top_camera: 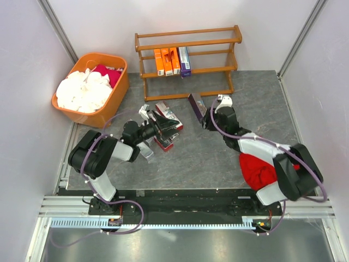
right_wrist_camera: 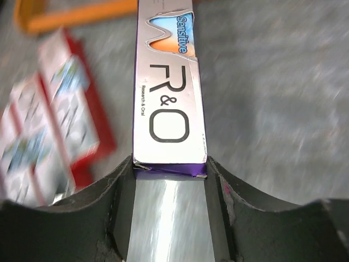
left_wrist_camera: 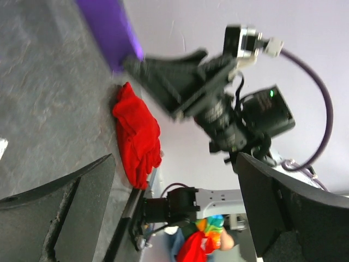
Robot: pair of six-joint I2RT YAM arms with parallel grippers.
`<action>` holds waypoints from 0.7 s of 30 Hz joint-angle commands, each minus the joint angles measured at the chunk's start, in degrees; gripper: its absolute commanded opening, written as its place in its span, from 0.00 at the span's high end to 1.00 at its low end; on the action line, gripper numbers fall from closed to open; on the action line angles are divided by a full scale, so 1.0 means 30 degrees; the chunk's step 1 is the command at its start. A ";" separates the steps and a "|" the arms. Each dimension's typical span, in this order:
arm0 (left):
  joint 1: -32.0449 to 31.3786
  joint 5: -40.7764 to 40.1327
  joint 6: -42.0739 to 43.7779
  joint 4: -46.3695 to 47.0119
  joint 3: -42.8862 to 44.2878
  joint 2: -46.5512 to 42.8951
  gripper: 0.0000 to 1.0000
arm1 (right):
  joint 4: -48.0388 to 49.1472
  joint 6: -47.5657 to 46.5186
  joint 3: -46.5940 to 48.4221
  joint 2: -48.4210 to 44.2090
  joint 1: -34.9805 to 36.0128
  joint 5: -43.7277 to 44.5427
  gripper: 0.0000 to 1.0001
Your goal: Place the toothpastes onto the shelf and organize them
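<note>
Clamping the purple-and-white carton by its long sides, right gripper points it end-first at the shelf ahead, probably for slotting in; left gripper hangs wide open beside red-and-silver cartons.

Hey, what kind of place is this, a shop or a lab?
Probably a robot lab cell, not a shop: two arms bolted to a metal rail, bare white walls, one small wooden shelf on a grey table.
</note>
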 commanded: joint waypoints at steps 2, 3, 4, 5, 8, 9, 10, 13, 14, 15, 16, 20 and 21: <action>-0.0022 0.0002 0.3526 -0.2816 0.2180 -0.1286 0.00 | -0.1126 0.0347 -0.2178 -0.3593 0.0828 -0.0772 0.62; -0.0023 0.0089 0.3789 -0.3577 0.2821 -0.1228 0.00 | -0.1156 0.0435 -0.2702 -0.4036 0.0857 -0.0802 0.62; -0.0081 0.0177 0.3879 -0.4136 0.3146 -0.0908 0.00 | -0.1185 0.0697 -0.2998 -0.4475 0.0973 -0.0860 0.63; -0.0139 0.0497 0.3938 -0.4721 0.3440 -0.0731 0.00 | -0.1243 0.0786 -0.3233 -0.5321 0.1032 -0.0977 0.64; -0.0490 0.0908 0.3704 -0.5077 0.4057 0.0087 0.00 | -0.2062 0.1079 -0.3557 -0.6700 0.1179 -0.0803 0.64; -0.0752 0.0968 0.3646 -0.5311 0.4290 0.0294 0.00 | -0.2209 0.1109 -0.3586 -0.6967 0.1208 -0.0773 0.64; -0.0900 0.1027 0.3645 -0.5429 0.4408 0.0412 0.00 | -0.2443 0.1167 -0.3586 -0.7289 0.1267 -0.0773 0.64; -0.1574 0.1056 0.3879 -0.6160 0.5022 0.0910 0.00 | -0.2853 0.1285 -0.3587 -0.8316 0.1384 -0.0568 0.65; -0.1749 0.1115 0.3909 -0.6424 0.5228 0.1056 0.00 | -0.2942 0.1285 -0.3528 -0.8753 0.1442 -0.0452 0.65; -0.2070 0.1144 0.3938 -0.6629 0.5636 0.1319 0.00 | -0.3059 0.1227 -0.3441 -0.8902 0.1501 -0.0392 0.66; -0.2218 0.1174 0.3909 -0.6632 0.5814 0.1525 0.00 | -0.3292 0.1227 -0.3353 -0.9165 0.1560 -0.0421 0.66; -0.2747 0.0824 0.3646 -0.6486 0.6459 0.2024 0.00 | -0.3879 0.1110 -0.2826 -0.9372 0.1911 -0.0626 0.66; -0.2834 0.0822 0.3587 -0.6485 0.6721 0.2199 0.00 | -0.3938 0.1138 -0.2825 -0.9430 0.2057 -0.0655 0.66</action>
